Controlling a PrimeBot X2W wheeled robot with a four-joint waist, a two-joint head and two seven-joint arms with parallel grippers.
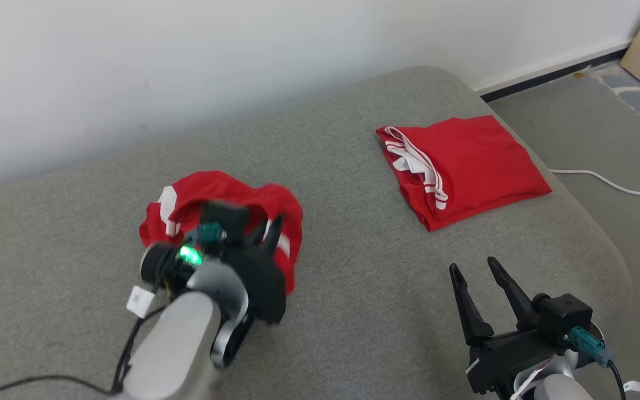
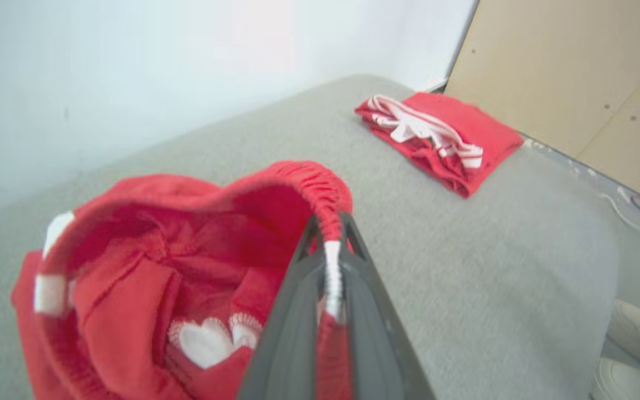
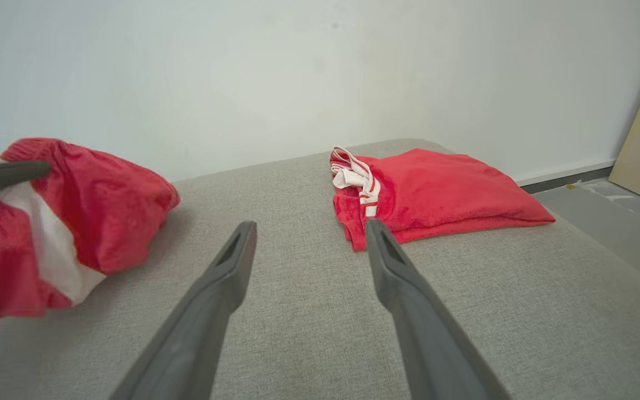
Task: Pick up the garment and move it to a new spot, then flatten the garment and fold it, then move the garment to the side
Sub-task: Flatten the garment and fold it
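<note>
Left wrist view: left hand (image 2: 329,222) pinched shut on the gathered waistband of the crumpled red white-striped cloth garment (image 2: 148,244), lower left, grey upholstered cushion (image 2: 464,266) beneath. Soft, light, floppy; that elastic edge looks the surest hold. Right hand (image 1: 473,264) gapes empty.

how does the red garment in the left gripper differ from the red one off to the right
The gripped garment is bunched up, its waistband gaping open; the folded garment is a neat flat rectangle. The gripped garment is pinched at its elastic waistband by the shut left gripper; the folded garment lies untouched on the grey cushion. Both are red with white stripes.
</note>
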